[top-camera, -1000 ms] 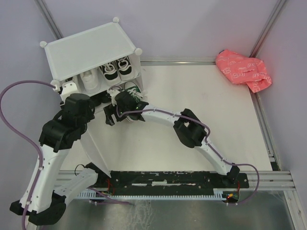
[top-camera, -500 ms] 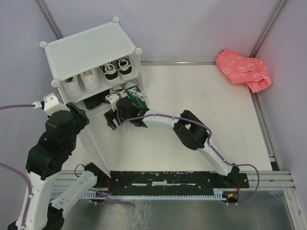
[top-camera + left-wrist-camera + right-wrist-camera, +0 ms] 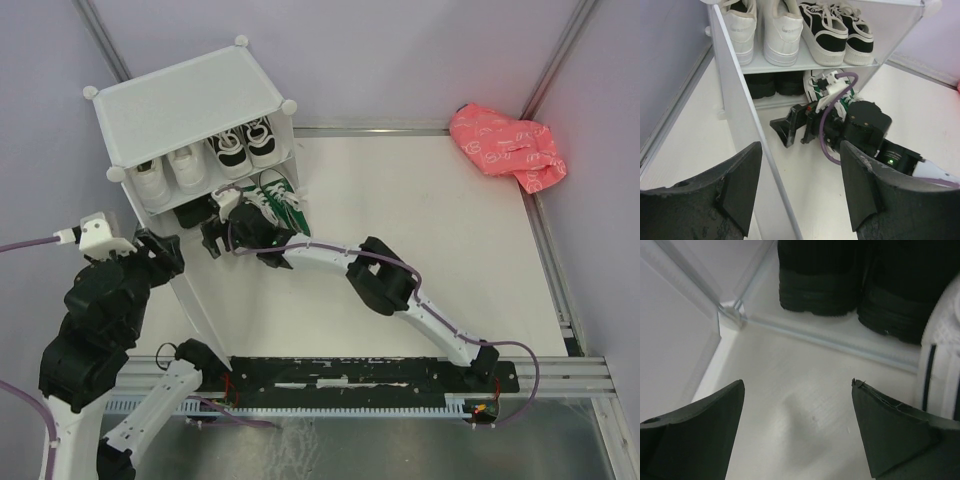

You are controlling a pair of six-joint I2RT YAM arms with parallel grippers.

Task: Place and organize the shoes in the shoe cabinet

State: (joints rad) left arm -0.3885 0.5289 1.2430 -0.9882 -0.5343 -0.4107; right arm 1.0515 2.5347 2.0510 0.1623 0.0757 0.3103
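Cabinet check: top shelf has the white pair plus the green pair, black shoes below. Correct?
No. Beside the white pair on the top shelf is the black-and-white pair, not the green pair, which sits below, right of the black shoes. The left wrist view shows it.

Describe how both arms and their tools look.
The left arm and right arm both have white links and bulky black joints, and a purple cable runs along each. The left tool and right tool each have two dark, wedge-shaped fingers.
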